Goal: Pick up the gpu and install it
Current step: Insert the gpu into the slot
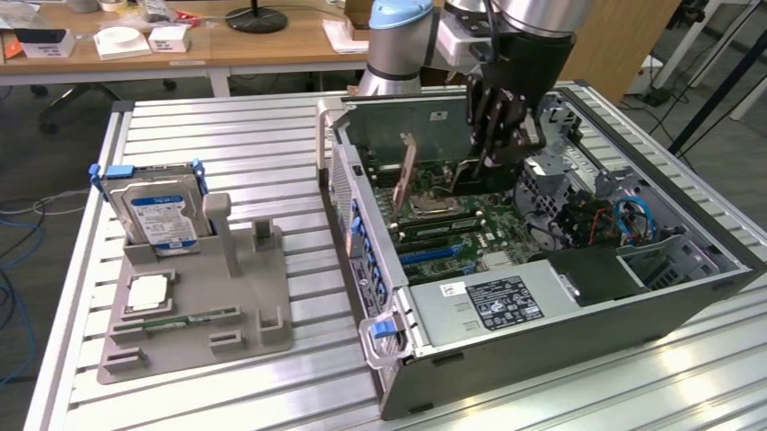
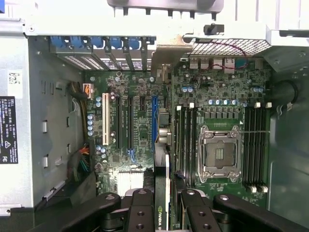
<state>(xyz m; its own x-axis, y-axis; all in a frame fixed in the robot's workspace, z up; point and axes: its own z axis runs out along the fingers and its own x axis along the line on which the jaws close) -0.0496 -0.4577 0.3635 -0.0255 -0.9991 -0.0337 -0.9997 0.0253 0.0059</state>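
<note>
The gpu (image 2: 162,174) shows edge-on in the wrist view as a thin dark card with a green-lettered label, clamped between my black fingers (image 2: 140,212). My gripper (image 2: 164,205) is shut on it. The card hangs over the motherboard (image 2: 135,96), beside the blue expansion slot (image 2: 154,118) and near the rear bracket openings. In the exterior view my gripper (image 1: 498,166) reaches down into the open computer case (image 1: 671,301), above the board's middle.
The case holds an empty CPU socket (image 2: 219,154), memory slots, a white slot (image 2: 105,121) and a power supply (image 1: 491,301). At the exterior view's left, a grey fixture (image 1: 240,305) carries a blue-labelled hard drive (image 1: 156,211), a CPU (image 1: 146,292) and a memory stick (image 1: 180,321).
</note>
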